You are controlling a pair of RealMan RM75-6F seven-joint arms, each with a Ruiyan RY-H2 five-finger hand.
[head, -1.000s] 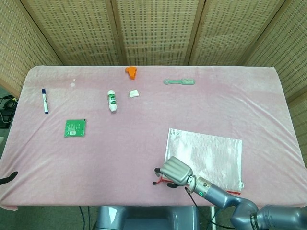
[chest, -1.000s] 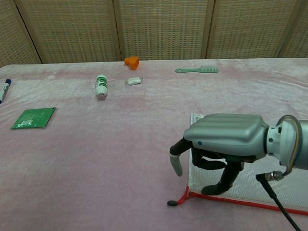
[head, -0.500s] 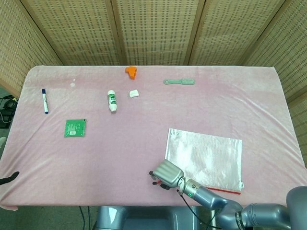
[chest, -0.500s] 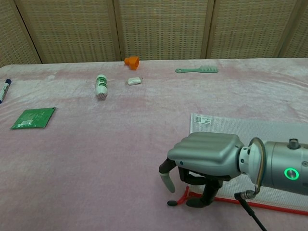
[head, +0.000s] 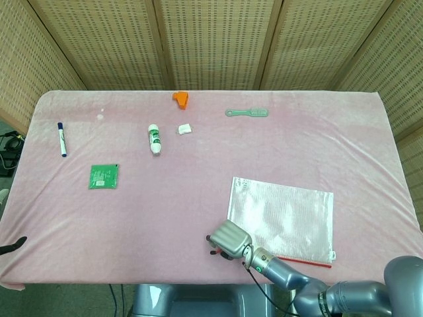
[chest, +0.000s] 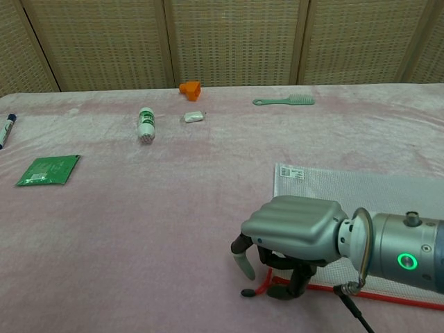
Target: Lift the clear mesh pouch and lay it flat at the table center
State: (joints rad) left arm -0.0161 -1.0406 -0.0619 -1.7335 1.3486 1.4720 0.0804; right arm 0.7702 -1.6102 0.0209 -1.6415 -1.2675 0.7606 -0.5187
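The clear mesh pouch (head: 281, 218) (chest: 361, 201) with a red zip edge lies flat on the pink cloth, near and right of the table's middle. My right hand (head: 229, 239) (chest: 295, 225) is low over the pouch's near left corner. Its dark fingers (chest: 300, 277) curl down onto the red zip edge, and one finger hangs just left of the corner. The black zip pull (chest: 247, 293) lies on the cloth beside it. The hand's back hides the contact, so I cannot see whether the corner is pinched. My left hand shows only as a dark fingertip.
Far from the pouch lie a green packet (head: 104, 176), a blue marker (head: 61, 139), a white tube (head: 154, 139), a small white piece (head: 184, 129), an orange piece (head: 180, 98) and a green brush (head: 247, 113). A dark tip (head: 12, 246) pokes in above the table's left edge.
My right hand has moved down over the pouch's near left corner. The pouch has stayed flat.
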